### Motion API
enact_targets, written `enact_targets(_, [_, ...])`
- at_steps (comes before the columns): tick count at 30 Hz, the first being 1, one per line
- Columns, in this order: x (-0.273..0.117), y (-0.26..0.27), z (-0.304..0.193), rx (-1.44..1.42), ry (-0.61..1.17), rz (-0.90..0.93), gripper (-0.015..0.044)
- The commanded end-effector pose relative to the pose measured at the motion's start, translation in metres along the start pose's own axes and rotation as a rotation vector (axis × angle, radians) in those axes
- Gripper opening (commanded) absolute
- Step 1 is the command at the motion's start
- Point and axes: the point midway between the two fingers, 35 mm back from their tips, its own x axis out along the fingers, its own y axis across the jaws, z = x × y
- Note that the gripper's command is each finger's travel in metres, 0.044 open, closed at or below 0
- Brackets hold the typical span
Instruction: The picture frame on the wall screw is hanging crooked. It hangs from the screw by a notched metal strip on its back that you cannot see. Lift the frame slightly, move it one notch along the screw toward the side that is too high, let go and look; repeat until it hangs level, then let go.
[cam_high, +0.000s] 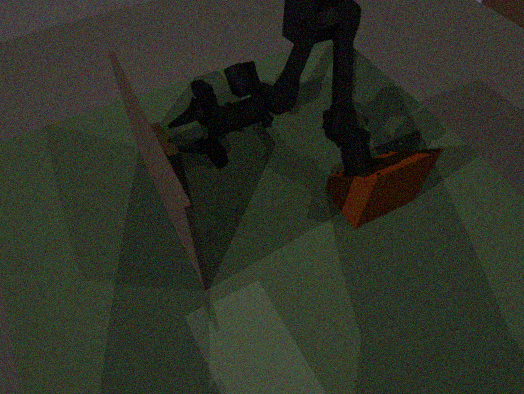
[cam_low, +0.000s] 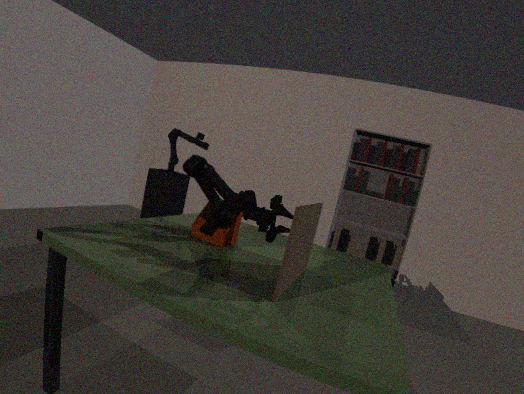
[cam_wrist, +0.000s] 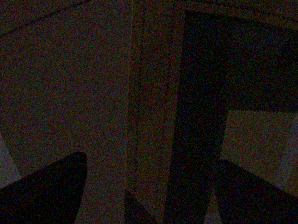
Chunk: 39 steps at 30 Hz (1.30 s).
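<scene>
The picture frame (cam_high: 164, 139) (cam_wrist: 152, 100) is brown, on the near face of an upright pale panel (cam_high: 150, 160) (cam_low: 301, 245) (cam_wrist: 65, 90). The wrist view shows its left bar running nearly upright, leaning slightly, with a dark band and a yellowish picture (cam_wrist: 256, 137) to its right. Its lower end is cut off there, and the dim light leaves its tilt unclear. The screw and notched strip are hidden. My gripper (cam_high: 174, 136) (cam_low: 291, 224) (cam_wrist: 152, 167) is open, its fingertips close to the frame. In the wrist view the left bar lies between the fingers; contact cannot be told.
The arm rises from an orange base (cam_high: 392, 185) (cam_low: 215, 227) on the green table (cam_high: 280, 250) (cam_low: 350, 305). Behind it stand a dark box (cam_low: 165, 194) with a thin jointed device on top and a bookcase (cam_low: 377, 212) against the far wall.
</scene>
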Motion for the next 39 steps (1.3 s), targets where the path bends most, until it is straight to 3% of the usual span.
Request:
enact_targets(1, [0.007, 0.004, 0.001, -0.004, -0.005, 0.01, 0.026])
enact_targets(39, [0.021, 0.003, 0.001, -0.004, -0.005, 0.01, 0.026])
